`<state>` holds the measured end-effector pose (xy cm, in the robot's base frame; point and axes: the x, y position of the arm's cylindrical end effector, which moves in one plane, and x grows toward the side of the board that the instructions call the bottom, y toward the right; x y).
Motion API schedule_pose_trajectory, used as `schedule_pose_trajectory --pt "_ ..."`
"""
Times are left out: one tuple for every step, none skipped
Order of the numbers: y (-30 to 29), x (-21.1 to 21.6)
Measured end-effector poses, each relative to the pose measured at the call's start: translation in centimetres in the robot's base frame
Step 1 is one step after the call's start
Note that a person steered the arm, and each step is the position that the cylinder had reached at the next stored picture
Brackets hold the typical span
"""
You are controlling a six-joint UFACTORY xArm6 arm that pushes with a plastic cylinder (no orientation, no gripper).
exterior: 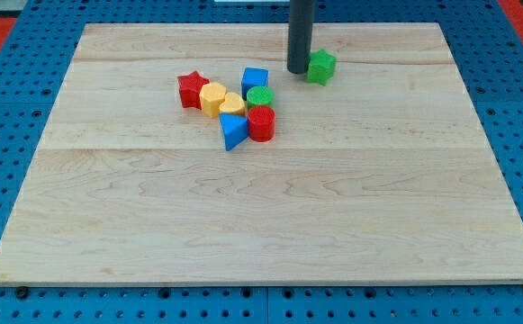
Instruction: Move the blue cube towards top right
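Starting at the view's left, the red star (191, 90) heads a tight cluster: a yellow hexagonal block (211, 97) at its 3 o'clock, then a yellow heart-like block (232, 104), with a blue triangular block (234, 131) at the cluster's 6 o'clock beside a red cylinder (262, 123) and a green cylinder (260, 96) above that. The blue cube (255, 80) sits at the cluster's 12 o'clock, touching or nearly touching the green cylinder. My tip (298, 69) stands at the cube's 3 o'clock, apart from it, holding nothing and just beside a green star-shaped block (320, 67). The cube looks light, rigid and likely to slide easily, perhaps twisting; I judge I should press its 8 o'clock face squarely.
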<state>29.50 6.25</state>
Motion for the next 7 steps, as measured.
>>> schedule_pose_trajectory --pt "3.0 0.0" --pt "6.1 -0.8" --pt "6.2 -0.5" --pt "-0.2 0.3" --pt "-4.2 -2.2" --pt "-6.5 -3.0" --pt "-11.6 -1.5"
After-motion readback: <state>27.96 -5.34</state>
